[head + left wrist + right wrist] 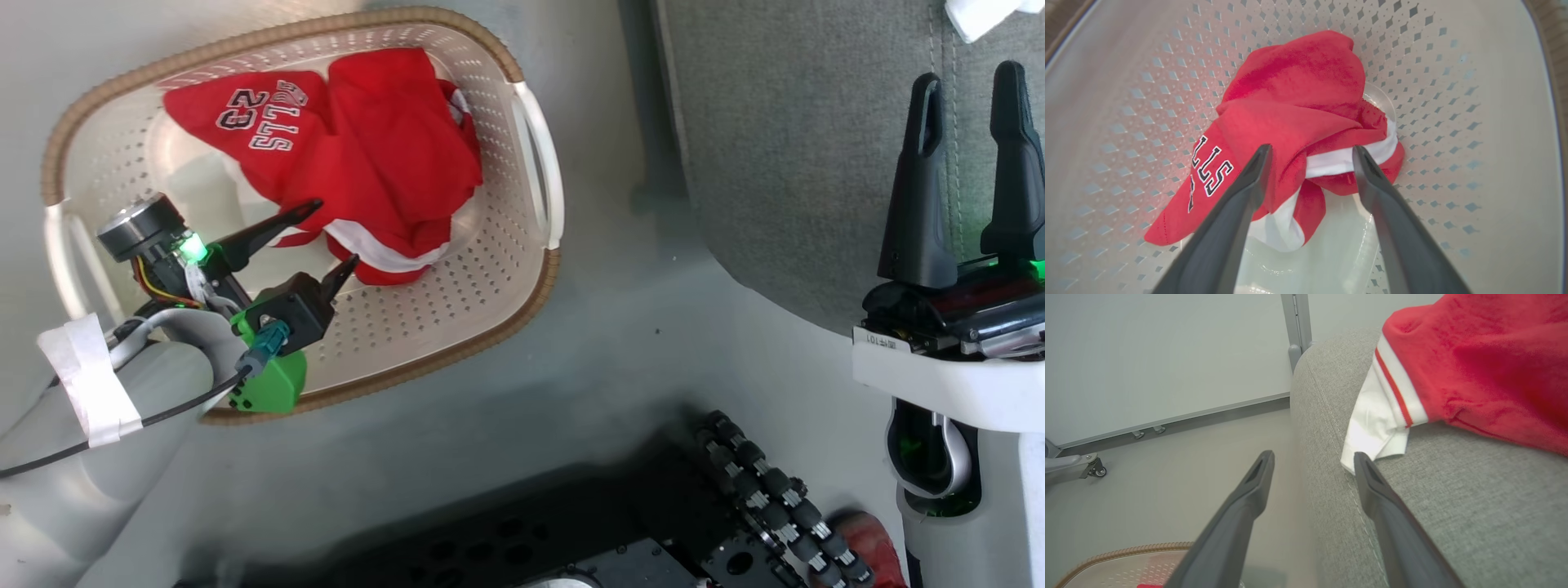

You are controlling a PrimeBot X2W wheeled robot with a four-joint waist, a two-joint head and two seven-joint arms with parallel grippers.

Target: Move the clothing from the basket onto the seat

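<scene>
A crumpled red garment (359,155) with white lettering and white trim lies inside the cream perforated basket (490,269) on the floor. My left gripper (331,241) reaches into the basket, open, its fingertips just at the cloth's near edge; in the left wrist view the gripper (1310,153) straddles the garment (1298,106) without closing on it. Another red garment (1486,359) with a white striped hem lies on the grey seat (1453,506). My right gripper (971,90) hovers open over the seat (800,147); in its own view the gripper (1312,459) stands over the seat's edge, empty.
The basket's brown rim (1126,551) shows below the right gripper. A white wall panel with a grey post (1296,326) and a castor (1096,469) stand beyond the seat. The robot's dark base and cable chain (767,490) lie below.
</scene>
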